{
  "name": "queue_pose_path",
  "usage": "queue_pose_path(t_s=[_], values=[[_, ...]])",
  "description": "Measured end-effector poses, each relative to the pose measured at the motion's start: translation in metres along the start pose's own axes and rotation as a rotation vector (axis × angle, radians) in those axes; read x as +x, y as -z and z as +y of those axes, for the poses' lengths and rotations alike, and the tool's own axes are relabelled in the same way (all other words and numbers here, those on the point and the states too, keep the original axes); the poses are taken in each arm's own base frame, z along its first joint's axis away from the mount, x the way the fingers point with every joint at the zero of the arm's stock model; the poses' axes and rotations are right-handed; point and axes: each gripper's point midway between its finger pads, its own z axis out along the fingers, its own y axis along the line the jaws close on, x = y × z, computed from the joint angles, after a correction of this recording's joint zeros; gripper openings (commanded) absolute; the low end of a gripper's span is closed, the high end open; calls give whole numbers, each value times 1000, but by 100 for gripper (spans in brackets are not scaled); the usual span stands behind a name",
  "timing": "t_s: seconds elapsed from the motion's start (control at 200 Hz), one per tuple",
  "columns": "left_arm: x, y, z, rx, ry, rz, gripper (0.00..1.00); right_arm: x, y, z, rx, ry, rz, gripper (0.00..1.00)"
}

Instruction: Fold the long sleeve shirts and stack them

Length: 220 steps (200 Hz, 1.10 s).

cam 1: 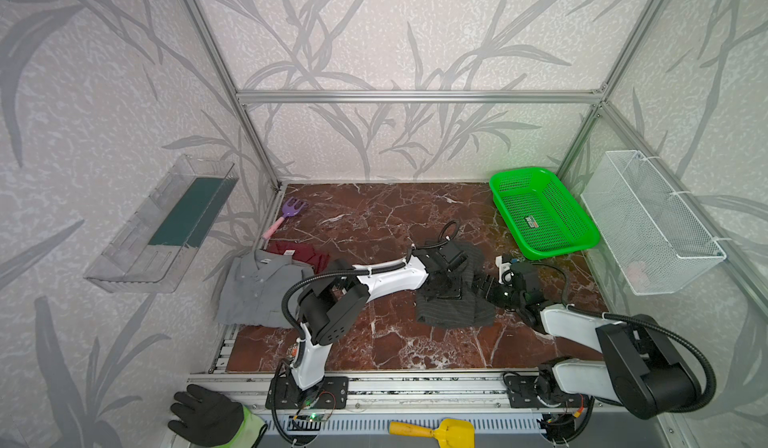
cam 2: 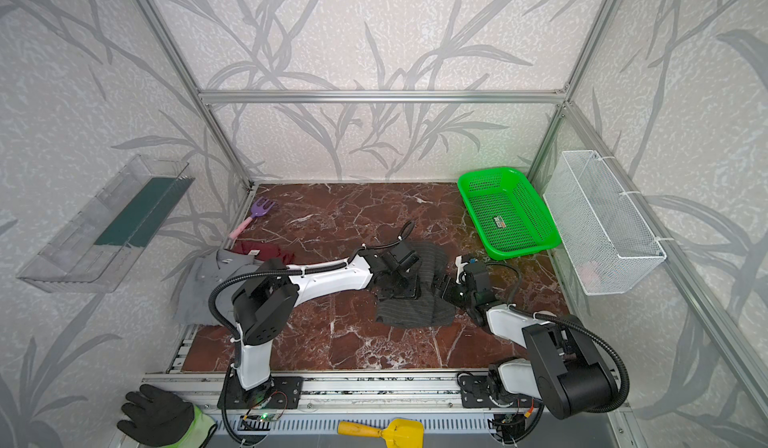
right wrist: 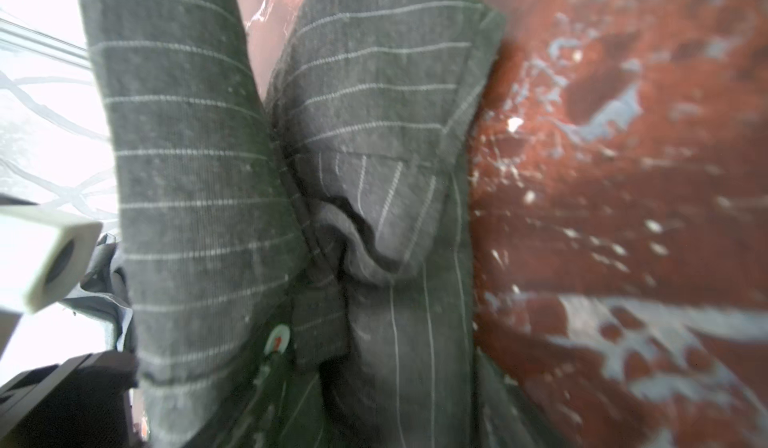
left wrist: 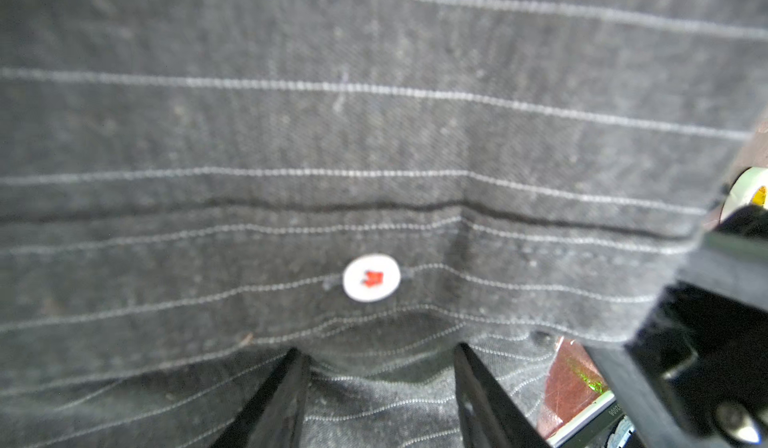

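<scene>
1. Pinstriped shirt (cam 1: 453, 313) lies bunched on the table (cam 1: 374, 213), right of centre; grey shirt (cam 1: 253, 292) and red shirt (cam 1: 309, 253) at the left edge.
2. Left gripper (left wrist: 378, 350) on top of it, jaws half spread, tips pressing cloth by a white button (left wrist: 371, 277); nothing clamped.
3. Right gripper (cam 1: 484, 287) at the shirt's right border; its opening can't be told.
4. Long axis seems front-to-back; left arm nearer its middle.

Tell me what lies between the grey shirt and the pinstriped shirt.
In both top views, no object: just bare marble tabletop, crossed overhead by the left arm.
</scene>
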Motion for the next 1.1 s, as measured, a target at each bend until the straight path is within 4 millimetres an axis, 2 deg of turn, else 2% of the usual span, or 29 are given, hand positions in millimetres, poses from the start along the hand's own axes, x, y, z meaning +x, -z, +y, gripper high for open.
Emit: queue_pose_path(t_s=[0.145, 0.28, 0.39, 0.535, 0.57, 0.61, 0.75, 0.895, 1.1], values=[[-1, 0, 7, -11, 9, 3, 57, 5, 17, 0, -20, 16, -46, 77], [-3, 3, 24, -22, 42, 14, 57, -5, 30, 12, -58, 61, -111, 79], [-7, 5, 38, -39, 77, 24, 57, -8, 32, 15, -66, 85, -127, 80], [-9, 8, 44, -59, 95, 39, 57, 3, 19, 7, -46, 73, -49, 81], [-9, 9, 44, -66, 92, 44, 57, 7, 14, 6, -49, 66, -21, 90], [-10, 9, 45, -73, 90, 48, 57, 11, 8, 5, -57, 60, 7, 93], [-8, 11, 56, -101, 91, 71, 57, 9, -3, 21, -132, 97, 14, 93], [-6, 13, 74, -126, 107, 91, 57, 19, -14, 37, -165, 159, 43, 92], [-1, 19, 87, -145, 100, 115, 57, 28, -26, 51, -206, 235, 38, 92]])
